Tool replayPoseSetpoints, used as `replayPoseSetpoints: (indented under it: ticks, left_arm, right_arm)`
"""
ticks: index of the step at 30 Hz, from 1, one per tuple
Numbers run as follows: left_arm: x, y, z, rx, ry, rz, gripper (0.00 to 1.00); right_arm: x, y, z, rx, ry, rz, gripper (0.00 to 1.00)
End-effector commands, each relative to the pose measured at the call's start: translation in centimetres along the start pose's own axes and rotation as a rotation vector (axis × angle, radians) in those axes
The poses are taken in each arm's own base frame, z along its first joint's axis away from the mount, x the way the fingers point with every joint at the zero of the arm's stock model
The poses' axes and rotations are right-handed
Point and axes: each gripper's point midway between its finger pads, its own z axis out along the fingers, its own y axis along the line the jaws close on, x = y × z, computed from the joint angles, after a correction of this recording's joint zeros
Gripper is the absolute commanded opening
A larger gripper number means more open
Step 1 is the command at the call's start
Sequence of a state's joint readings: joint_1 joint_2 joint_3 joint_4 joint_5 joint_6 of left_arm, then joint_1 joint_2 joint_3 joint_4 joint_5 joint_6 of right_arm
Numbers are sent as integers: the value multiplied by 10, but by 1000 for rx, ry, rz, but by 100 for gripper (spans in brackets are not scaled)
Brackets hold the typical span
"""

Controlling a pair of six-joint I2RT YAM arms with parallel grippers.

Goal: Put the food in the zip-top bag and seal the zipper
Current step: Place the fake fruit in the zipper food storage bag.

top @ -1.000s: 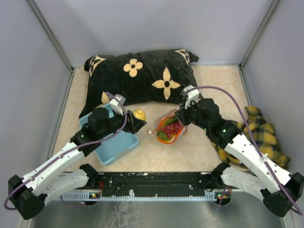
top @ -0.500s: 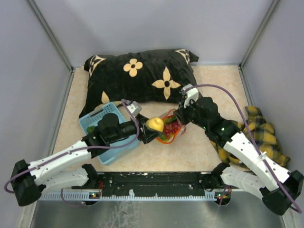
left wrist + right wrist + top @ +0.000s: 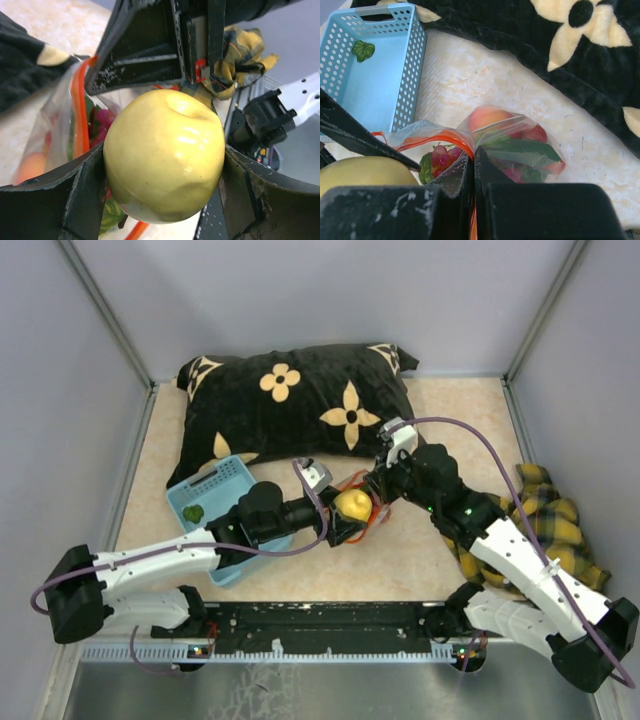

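Note:
My left gripper (image 3: 350,510) is shut on a yellow pear-like fruit (image 3: 350,505), seen large in the left wrist view (image 3: 165,155), and holds it at the open mouth of the zip-top bag (image 3: 515,145). My right gripper (image 3: 473,162) is shut on the bag's red zipper strip (image 3: 445,137) and holds the mouth up. Inside the bag lie a peach (image 3: 487,117), purple grapes (image 3: 440,155), a round red fruit and green leaves. A green piece (image 3: 363,50) lies in the light blue basket (image 3: 350,95).
A black pillow with cream flowers (image 3: 300,395) lies behind the bag. A yellow plaid cloth (image 3: 550,530) sits at the right under the right arm. Grey walls close in the table on three sides.
My left arm has carried the yellow fruit rightward from beside the basket to the bag's mouth. My right gripper has stayed on the zipper strip.

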State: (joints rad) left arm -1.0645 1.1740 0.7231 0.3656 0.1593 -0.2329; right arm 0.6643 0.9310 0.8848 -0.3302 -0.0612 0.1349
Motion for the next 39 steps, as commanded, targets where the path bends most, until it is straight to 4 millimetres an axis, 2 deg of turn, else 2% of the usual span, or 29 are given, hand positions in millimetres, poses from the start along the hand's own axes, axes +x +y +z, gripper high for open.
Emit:
replayPoseSetpoints:
  ticks: [1, 8, 17, 27, 32, 35, 39]
  left_arm:
    - [-28, 9, 10, -46, -107, 100, 51]
    - [-8, 18, 28, -60, -26, 103, 53]
    - [15, 55, 34, -236, 61, 129, 53]
    - [18, 99, 34, -493, 87, 109, 56]
    - [11, 126, 19, -692, 61, 66, 56]
    - [4, 123, 16, -677, 33, 60, 56]
    - [-4, 108, 16, -572, -18, 60, 57]
  right_arm:
    - [-47, 10, -11, -35, -131, -1, 0]
    - [-48, 11, -13, -39, -134, -1, 0]
    - [-48, 13, -15, -49, -131, -6, 0]
    - [-53, 19, -18, -80, -136, -9, 0]
    - [-53, 22, -21, -96, -134, -10, 0]
    - [-49, 21, -21, -93, -120, -14, 0]
    - [-44, 16, -21, -71, -114, -14, 0]
